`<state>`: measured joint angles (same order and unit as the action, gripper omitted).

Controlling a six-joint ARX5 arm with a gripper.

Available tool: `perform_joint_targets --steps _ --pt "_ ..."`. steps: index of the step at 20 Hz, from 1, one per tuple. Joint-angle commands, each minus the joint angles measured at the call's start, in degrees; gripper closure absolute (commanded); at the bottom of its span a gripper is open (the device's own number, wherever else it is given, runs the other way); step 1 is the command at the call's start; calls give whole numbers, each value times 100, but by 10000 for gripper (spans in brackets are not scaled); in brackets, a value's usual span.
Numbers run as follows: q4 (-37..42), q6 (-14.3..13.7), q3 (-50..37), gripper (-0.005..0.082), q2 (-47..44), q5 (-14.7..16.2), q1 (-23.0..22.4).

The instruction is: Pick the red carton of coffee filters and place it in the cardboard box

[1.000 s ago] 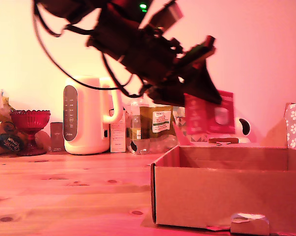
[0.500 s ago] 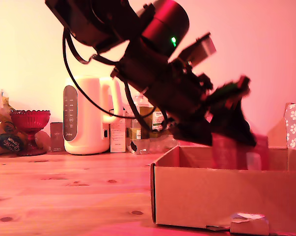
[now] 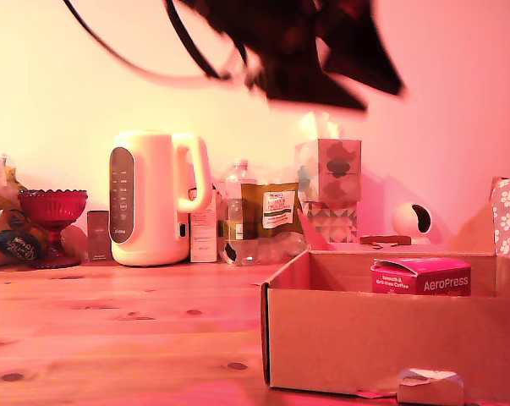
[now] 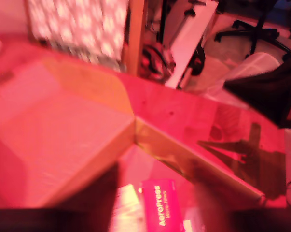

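The red carton of coffee filters (image 3: 421, 277) is sitting inside the cardboard box (image 3: 339, 338), over toward the exterior view's right end and close to the back wall. Only its top part pokes above the front wall, with the white "AeroPress" lettering facing the camera. In the wrist view the same carton (image 4: 162, 209) lies on the box floor, lettering up, near an inside corner of the box (image 4: 135, 126).

The box sits on the wooden table (image 3: 111, 330), at the near edge on the exterior view's right. A scrap of torn tape or paper (image 3: 430, 385) hangs off its front wall low down.

The gripper (image 3: 356, 59) is up in the air above the box, well clear of the carton and not touching anything. It's motion-blurred into a dark smear, so I honestly can't tell if the jaws are open or closed. In the wrist view there are two dark blurry shapes either side of the carton that are probably the fingers (image 4: 104, 198), but it's too smeared to be sure.

Along the table's back edge: a cream electric kettle (image 3: 157, 199), a red glass goblet (image 3: 52, 211) toward the exterior view's left, a clear water bottle (image 3: 236, 211), a green pouch (image 3: 276, 210), and a patterned tissue box (image 3: 331, 169) stacked on another patterned box. A small white round camera thing (image 3: 414, 222) sits behind the cardboard box.
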<state>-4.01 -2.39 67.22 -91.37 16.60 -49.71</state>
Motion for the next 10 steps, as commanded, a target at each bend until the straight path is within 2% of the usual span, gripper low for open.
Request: perform_joint_targets --steps 1,3,4,5,7,8,10 --pt "-39 -90 -131 793 -192 -20 144" --pt "306 -35 -459 793 -101 -114 275" --pt "627 116 -721 793 -7 -184 330" --pt "1056 136 -1073 793 133 -264 398" --pt "1834 498 -1810 793 481 -498 575" --pt "2127 498 -2151 793 686 -645 678" --pt "2487 787 -2745 793 1150 -960 931"
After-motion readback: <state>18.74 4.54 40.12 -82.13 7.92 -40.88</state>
